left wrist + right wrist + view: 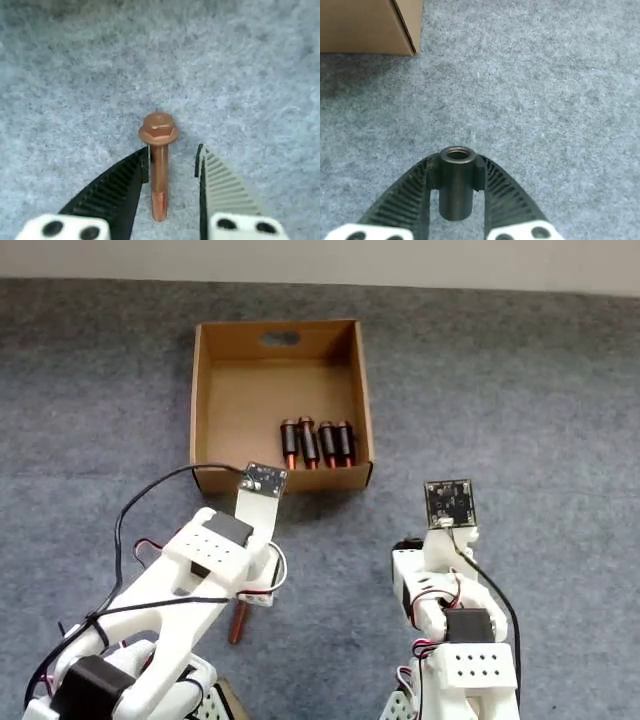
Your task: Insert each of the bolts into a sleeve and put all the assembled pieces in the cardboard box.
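A copper bolt (159, 165) lies on the grey carpet, its hex head pointing away from my left wrist. My left gripper (172, 154) is open around its shank; the black finger (120, 187) touches the shank and the pale finger (220, 180) stands apart. In the high view the bolt (238, 624) pokes out from under the left arm. My right gripper (456, 165) is shut on a black sleeve (455, 192), whose open bore faces away from the wrist. The cardboard box (205, 400) holds several assembled pieces (317, 443) in its near right corner.
A corner of the box (380, 25) stands a short way ahead of the right gripper. Open grey carpet (520, 390) lies around the box and between the two arms.
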`<action>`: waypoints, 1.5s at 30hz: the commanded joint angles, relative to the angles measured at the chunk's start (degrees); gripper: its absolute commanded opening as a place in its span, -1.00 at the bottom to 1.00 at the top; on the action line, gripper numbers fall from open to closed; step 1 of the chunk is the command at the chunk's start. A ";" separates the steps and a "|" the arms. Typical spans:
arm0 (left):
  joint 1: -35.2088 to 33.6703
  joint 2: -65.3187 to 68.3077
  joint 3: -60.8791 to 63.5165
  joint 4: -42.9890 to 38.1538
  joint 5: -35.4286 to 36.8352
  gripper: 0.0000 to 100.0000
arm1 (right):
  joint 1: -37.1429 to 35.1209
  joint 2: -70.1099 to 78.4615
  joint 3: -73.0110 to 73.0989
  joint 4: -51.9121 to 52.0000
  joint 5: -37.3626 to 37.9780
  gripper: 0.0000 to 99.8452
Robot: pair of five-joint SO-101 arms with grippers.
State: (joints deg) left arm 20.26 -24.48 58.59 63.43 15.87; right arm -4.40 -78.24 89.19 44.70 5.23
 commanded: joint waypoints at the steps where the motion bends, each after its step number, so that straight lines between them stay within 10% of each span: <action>1: -0.22 -1.63 -0.31 -0.88 0.09 -0.68 | -0.48 -0.84 -0.22 -0.22 0.88 -0.99; 33: -4.26 -2.15 5.93 -11.78 0.09 -0.98 | -0.57 -1.01 -0.31 -0.04 0.53 -0.99; 45: -12.09 -2.33 -19.82 19.96 -0.18 -0.98 | -16.84 -1.01 -8.75 -0.22 0.44 -0.99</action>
State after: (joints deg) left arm 10.95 -25.54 46.73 79.78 15.69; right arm -16.70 -78.24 85.67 44.70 5.23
